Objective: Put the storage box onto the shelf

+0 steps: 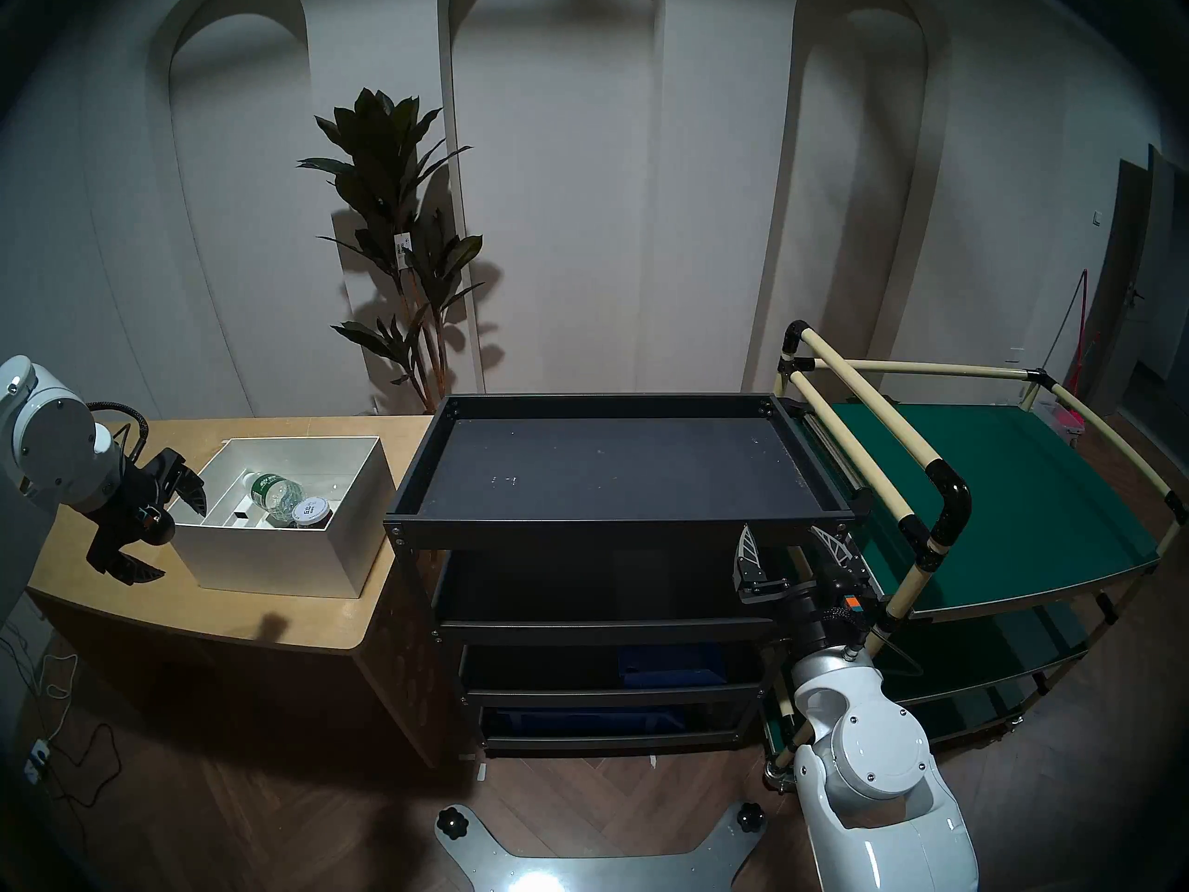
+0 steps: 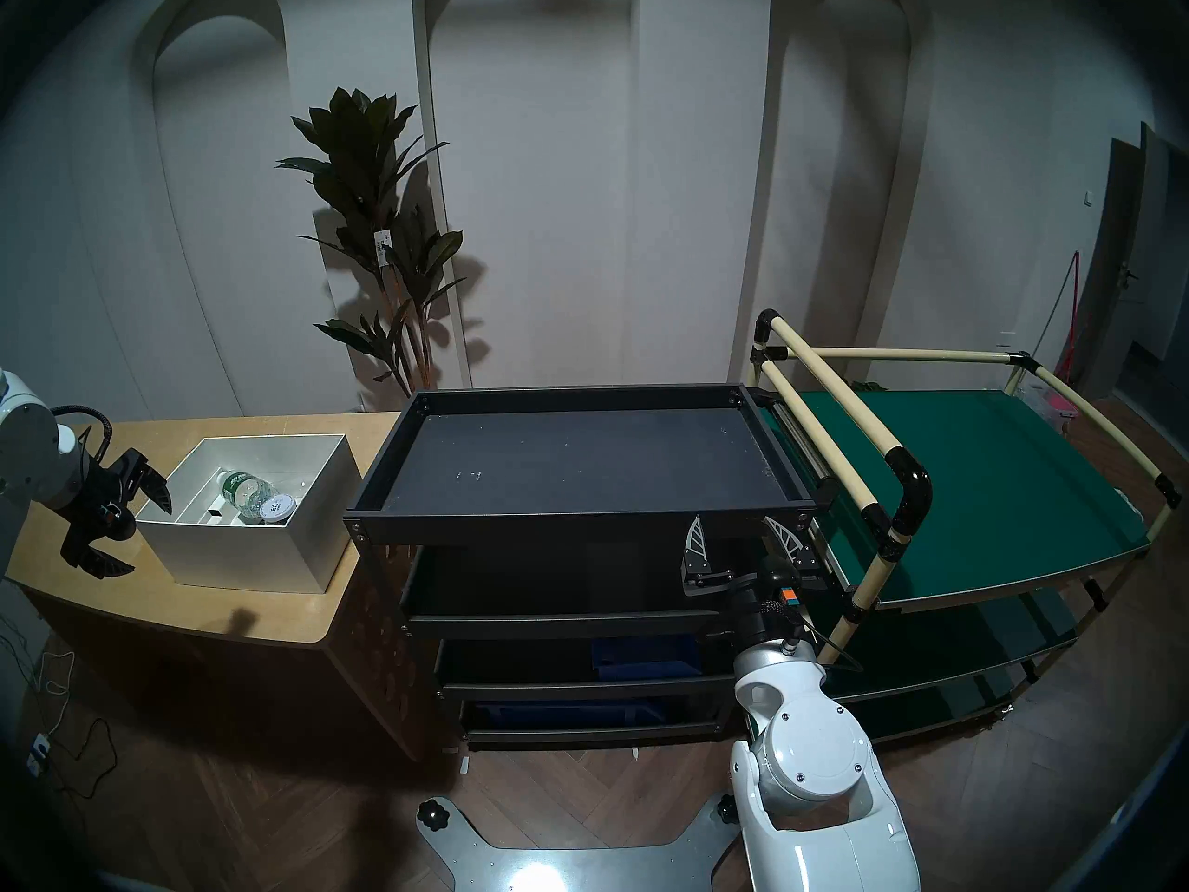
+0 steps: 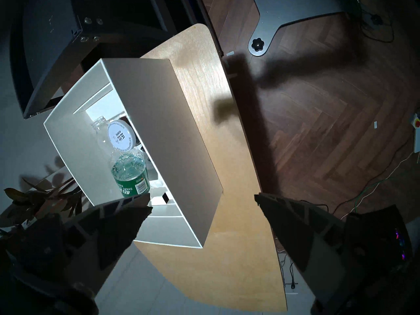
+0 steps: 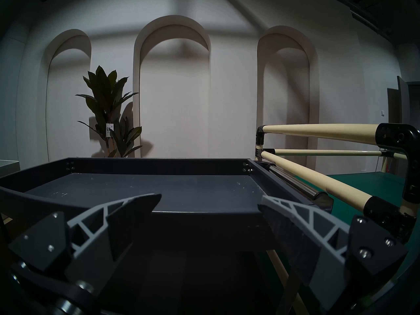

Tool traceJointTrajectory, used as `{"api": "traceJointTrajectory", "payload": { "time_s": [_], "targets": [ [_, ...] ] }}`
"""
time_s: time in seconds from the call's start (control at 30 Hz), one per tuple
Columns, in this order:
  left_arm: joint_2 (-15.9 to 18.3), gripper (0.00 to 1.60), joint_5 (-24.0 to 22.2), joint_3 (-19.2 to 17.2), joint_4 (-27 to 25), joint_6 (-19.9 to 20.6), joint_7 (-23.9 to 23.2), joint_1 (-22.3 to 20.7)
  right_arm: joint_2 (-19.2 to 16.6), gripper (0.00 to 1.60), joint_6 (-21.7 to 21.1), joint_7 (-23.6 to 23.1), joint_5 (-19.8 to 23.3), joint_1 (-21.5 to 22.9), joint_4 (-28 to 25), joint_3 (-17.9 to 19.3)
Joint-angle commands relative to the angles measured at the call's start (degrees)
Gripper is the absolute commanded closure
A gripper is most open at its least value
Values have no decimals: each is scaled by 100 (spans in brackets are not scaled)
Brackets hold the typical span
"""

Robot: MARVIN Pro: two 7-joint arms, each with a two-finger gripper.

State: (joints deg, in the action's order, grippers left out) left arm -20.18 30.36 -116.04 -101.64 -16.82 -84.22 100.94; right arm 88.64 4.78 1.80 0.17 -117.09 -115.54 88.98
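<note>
White storage box sits on the tan table, left of frame, not yet lifted. Your left gripper straddles its near corner, spread wide. Your right gripper waits open, lower right, below the black shelf, whose top is bare.

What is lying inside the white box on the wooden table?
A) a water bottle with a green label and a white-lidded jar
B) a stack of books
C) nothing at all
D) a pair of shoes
A: inside the white box, a clear water bottle with a green label lies beside a white-lidded jar.
</note>
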Motion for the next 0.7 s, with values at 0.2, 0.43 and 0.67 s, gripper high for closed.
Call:
{"api": "traceJointTrajectory", "payload": {
  "time_s": [0.2,0.43,0.67],
  "targets": [
    [503,0,-249,-12,159,76,126,-524,1,0,25,1,0,48,-36,0],
    [591,0,-406,117,235,152,251,-601,0,0,25,1,-1,60,5,0],
    [609,0,-562,246,298,253,410,-693,0,0,25,1,-1,71,44,0]
  ]
}}
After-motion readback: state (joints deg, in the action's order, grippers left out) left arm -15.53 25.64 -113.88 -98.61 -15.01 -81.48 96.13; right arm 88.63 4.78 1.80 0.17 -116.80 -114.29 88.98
